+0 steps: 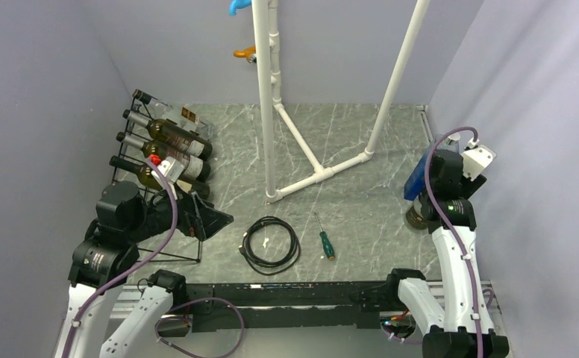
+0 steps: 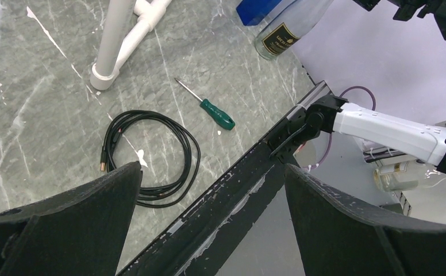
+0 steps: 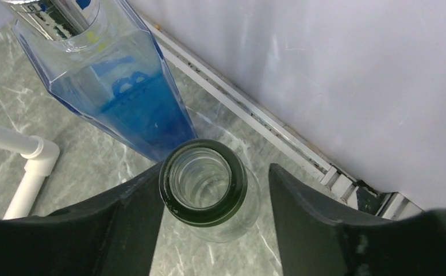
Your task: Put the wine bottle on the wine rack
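Leftmost, the rack (image 1: 182, 259) stands on the table (image 1: 361, 194) with several bottles in it, and the left tool (image 2: 212, 172) hangs just beside it, jaws wide apart and empty. At far right the bottle (image 3: 206, 218) stands upright beside a blue bottle (image 3: 123, 98), its neck between the right tool's (image 3: 215, 172) jaws, which are apart, a gap showing on one side. Grasping is the step in hand; next it needs a firm clamp, a straight lift, then the carry across to the rack.

Grey marbled table (image 1: 361, 149): wire rack (image 1: 199, 247) at left, white pipe frame (image 1: 268, 112) toward the back, coiled cable (image 1: 270, 242) beside a screwdriver (image 1: 325, 244) near the front, blue bottle (image 3: 123, 92) and wine bottle (image 3: 203, 184) standing together at right.
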`<control>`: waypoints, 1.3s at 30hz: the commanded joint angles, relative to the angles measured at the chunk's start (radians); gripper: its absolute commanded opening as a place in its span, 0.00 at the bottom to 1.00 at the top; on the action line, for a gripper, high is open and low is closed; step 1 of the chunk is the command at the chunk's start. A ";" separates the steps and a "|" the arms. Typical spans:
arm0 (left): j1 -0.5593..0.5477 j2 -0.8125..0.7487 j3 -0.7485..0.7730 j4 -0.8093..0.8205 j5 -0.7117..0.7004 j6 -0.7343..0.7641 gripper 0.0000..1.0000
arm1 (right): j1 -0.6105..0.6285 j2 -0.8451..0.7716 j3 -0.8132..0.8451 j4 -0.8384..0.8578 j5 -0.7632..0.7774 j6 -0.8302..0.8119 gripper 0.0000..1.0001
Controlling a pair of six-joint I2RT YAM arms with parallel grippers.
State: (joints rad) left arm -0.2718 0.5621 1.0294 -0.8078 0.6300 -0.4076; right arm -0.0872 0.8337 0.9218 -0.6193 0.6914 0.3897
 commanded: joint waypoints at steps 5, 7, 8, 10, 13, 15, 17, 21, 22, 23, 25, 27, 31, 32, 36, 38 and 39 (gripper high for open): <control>-0.003 -0.018 0.050 -0.005 0.026 0.007 1.00 | -0.005 -0.014 -0.011 0.057 -0.046 0.020 0.39; -0.003 -0.017 0.041 0.014 0.050 -0.003 0.99 | -0.005 -0.021 0.001 0.027 -0.123 0.008 0.28; -0.003 -0.014 0.037 0.026 0.060 -0.008 0.99 | -0.005 -0.026 0.006 0.012 -0.164 -0.001 0.24; -0.003 -0.011 0.029 0.036 0.082 -0.014 1.00 | -0.005 -0.037 0.009 -0.009 -0.226 -0.012 0.14; -0.003 -0.007 0.007 0.060 0.111 -0.029 1.00 | -0.005 -0.066 0.010 -0.027 -0.316 -0.026 0.06; -0.003 -0.004 -0.012 0.081 0.135 -0.042 1.00 | -0.005 -0.091 0.019 -0.035 -0.390 -0.046 0.02; -0.003 -0.001 -0.030 0.104 0.156 -0.060 0.99 | -0.005 -0.125 0.028 -0.028 -0.478 -0.083 0.00; -0.004 -0.002 -0.078 0.181 0.195 -0.113 0.99 | -0.005 -0.186 0.045 -0.005 -0.699 -0.130 0.00; -0.006 -0.001 -0.086 0.201 0.205 -0.128 0.99 | -0.005 -0.189 0.049 0.001 -0.771 -0.136 0.00; -0.009 0.000 -0.091 0.221 0.213 -0.142 0.99 | -0.005 -0.186 0.053 0.010 -0.849 -0.139 0.00; -0.020 0.006 -0.094 0.251 0.218 -0.161 0.99 | -0.005 -0.158 0.070 0.015 -1.006 -0.132 0.00; -0.035 0.015 -0.086 0.266 0.211 -0.169 0.99 | -0.005 -0.129 0.086 0.027 -1.147 -0.107 0.00; -0.083 0.031 -0.070 0.281 0.173 -0.181 0.97 | -0.003 -0.112 0.096 0.105 -1.331 -0.021 0.00; -0.096 0.033 -0.068 0.286 0.164 -0.187 0.97 | -0.003 -0.113 0.094 0.130 -1.360 0.006 0.00; -0.155 0.034 -0.078 0.333 0.121 -0.222 0.96 | -0.003 -0.114 0.060 0.269 -1.487 0.182 0.00; -0.197 0.040 -0.084 0.356 0.094 -0.237 0.96 | -0.001 -0.117 0.026 0.382 -1.534 0.284 0.00; -0.219 0.047 -0.084 0.361 0.076 -0.240 0.94 | 0.003 -0.119 0.012 0.427 -1.545 0.328 0.00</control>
State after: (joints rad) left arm -0.4252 0.5941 0.9333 -0.5423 0.7650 -0.6071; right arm -0.0891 0.7490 0.9241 -0.5888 -0.6357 0.4355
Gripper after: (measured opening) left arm 0.962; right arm 0.392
